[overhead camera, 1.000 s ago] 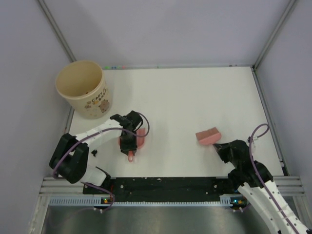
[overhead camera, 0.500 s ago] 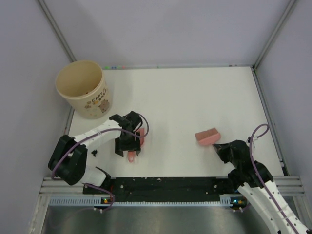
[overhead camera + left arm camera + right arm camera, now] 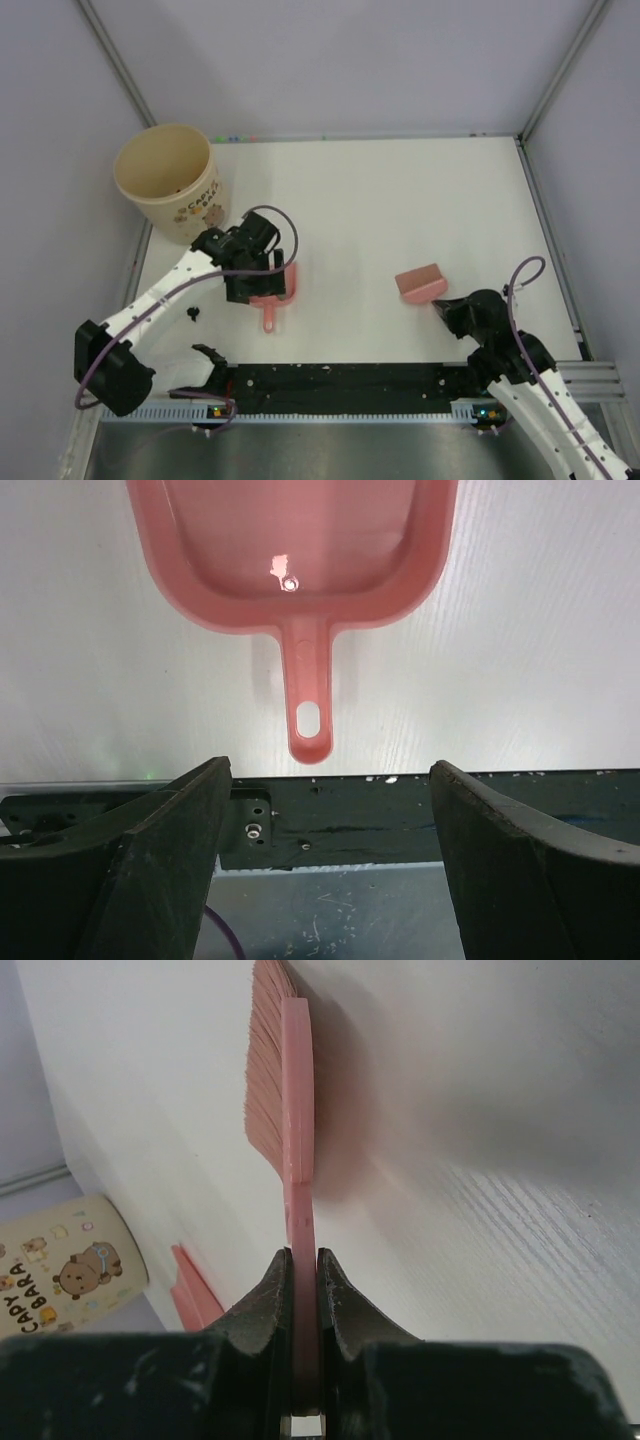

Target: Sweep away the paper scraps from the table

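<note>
One scrap sits at the dustpan's 8 o'clock. The spread left hand should straddle the handle squarely. The right hand pinches the brush.

Lilac-grey walls meet at metal corner posts.

A black paper scrap, seemingly crumpled, lies on the white table near its left edge.
</note>
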### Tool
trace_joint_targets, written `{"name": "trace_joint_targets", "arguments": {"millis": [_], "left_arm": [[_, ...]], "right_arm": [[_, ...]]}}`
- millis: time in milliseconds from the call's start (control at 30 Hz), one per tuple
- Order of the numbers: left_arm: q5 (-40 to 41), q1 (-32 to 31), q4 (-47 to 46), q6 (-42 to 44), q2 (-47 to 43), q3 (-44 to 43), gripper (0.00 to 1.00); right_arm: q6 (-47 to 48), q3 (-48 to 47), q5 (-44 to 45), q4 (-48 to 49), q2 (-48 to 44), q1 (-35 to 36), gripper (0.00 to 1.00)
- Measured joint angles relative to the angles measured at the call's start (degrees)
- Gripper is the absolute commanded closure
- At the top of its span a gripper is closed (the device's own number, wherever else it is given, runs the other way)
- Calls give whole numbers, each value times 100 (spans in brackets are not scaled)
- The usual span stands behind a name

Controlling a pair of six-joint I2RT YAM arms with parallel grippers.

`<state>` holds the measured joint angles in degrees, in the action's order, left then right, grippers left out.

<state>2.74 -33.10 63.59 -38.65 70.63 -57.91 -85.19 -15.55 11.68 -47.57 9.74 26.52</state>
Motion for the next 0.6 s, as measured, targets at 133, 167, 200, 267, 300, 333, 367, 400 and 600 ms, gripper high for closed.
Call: {"name": "trace_joint_targets", "arguments": {"millis": [133, 167, 200, 267, 300, 333, 367, 400, 600], "left_arm": [[24, 0, 164, 0, -599, -44, 14], [39, 0, 199, 0, -723, -44, 15], [68, 0, 243, 0, -881, -44, 15], [120, 0, 315, -4, -1152, -44, 15], [131, 0, 337, -13, -1259, -37, 15], [144, 0, 365, -22, -1397, -22, 15], [153, 0, 378, -33, -1510, 4, 15], [168, -2, 404, -44, -1620, 37, 15], [289, -4, 483, -120, -1958, 219, 16]], "right_arm": [[-133, 118, -118, 66, -4, 0, 100], [-160, 140, -149, 94, -11, 0, 100], [-177, 164, -173, 125, -22, 0, 100], [-210, 197, -214, 149, -33, 0, 96], [-232, 208, -238, 164, -37, 0, 95], [-249, 208, -251, 168, -37, 0, 95], [-256, 208, -267, 179, -37, 0, 95], [-269, 210, -282, 179, -37, 0, 94], [-334, 254, -385, 166, -35, 0, 72]]}}
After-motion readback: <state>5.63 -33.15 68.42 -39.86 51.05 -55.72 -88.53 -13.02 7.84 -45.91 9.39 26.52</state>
